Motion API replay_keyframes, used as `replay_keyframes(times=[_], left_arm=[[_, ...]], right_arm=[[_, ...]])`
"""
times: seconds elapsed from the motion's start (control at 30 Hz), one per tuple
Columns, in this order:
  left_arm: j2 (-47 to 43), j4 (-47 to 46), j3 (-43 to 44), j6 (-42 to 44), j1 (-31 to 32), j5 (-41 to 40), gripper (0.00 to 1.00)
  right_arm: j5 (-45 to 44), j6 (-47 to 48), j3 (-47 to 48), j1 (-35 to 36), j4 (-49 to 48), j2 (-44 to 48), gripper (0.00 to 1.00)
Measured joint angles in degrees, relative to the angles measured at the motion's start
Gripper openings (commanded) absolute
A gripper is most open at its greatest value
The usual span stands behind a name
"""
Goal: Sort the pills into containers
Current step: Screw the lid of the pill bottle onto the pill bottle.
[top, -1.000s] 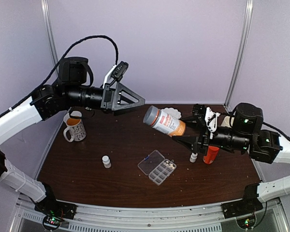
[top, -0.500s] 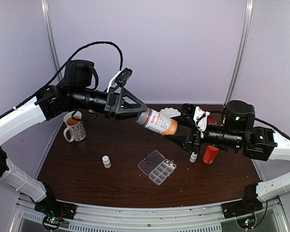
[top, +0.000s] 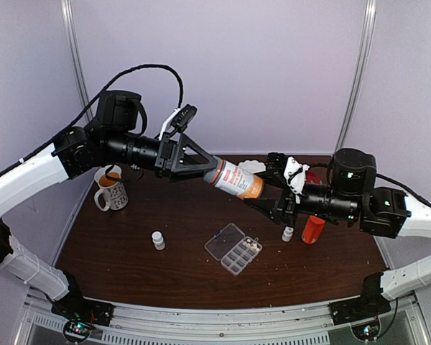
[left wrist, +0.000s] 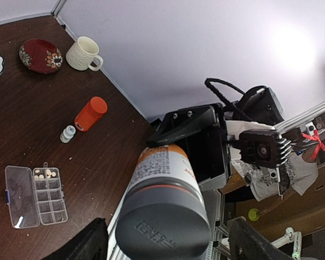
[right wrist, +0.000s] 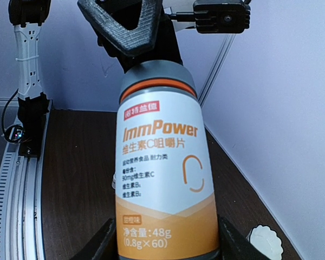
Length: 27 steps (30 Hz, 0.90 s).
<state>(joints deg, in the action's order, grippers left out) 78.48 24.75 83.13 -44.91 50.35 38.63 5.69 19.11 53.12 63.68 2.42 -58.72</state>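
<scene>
The right end effector (top: 269, 192) pinches a bottle (top: 237, 181) by its lower body. It holds the bottle tilted in the air above and behind the box (top: 233, 249), with the cap (left wrist: 162, 227) pointing toward the left end effector (top: 210, 171). The left one's fingers (left wrist: 81, 246) stand spread on either side of the cap. The left wrist view shows a gap on each side, so nothing is gripped there yet.

The box lies on the table (top: 179, 215) with its lid folded open flat. A few pills (left wrist: 43, 174) sit in the compartments at one end of the box, and the other compartments look bare.

The pills are tiny and probably light and hard, so they are likely to roll and bounce. They look too small for these fingers, so tipping them out of the bottle seems wiser than picking them up. The bottle looks like stiff, smooth plastic that could slip under a twist. The hold on its body should be firm, and the cap is best taken squarely around its rim.

How full the bottle is cannot be seen. Whether the cap unscrews or pops off is also unclear. The far compartments of the box are too small to read with certainty.
</scene>
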Motion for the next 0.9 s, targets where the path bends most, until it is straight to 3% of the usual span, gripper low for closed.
replay_keyframes(times=[0.27,0.73,0.9], left_arm=[[0.1,0.0,0.0,0.0,0.0,0.0,0.74],[1.2,1.1,0.0,0.6,0.0,0.2,0.32],[1.3,1.2,0.0,3.3,0.0,0.5,0.26]], right_arm=[[-0.2,0.0,0.6,0.2,1.3,-0.8,0.00],[-0.6,0.0,1.5,0.3,2.3,-1.5,0.00],[0.5,-1.8,2.2,0.3,3.5,-1.8,0.00]])
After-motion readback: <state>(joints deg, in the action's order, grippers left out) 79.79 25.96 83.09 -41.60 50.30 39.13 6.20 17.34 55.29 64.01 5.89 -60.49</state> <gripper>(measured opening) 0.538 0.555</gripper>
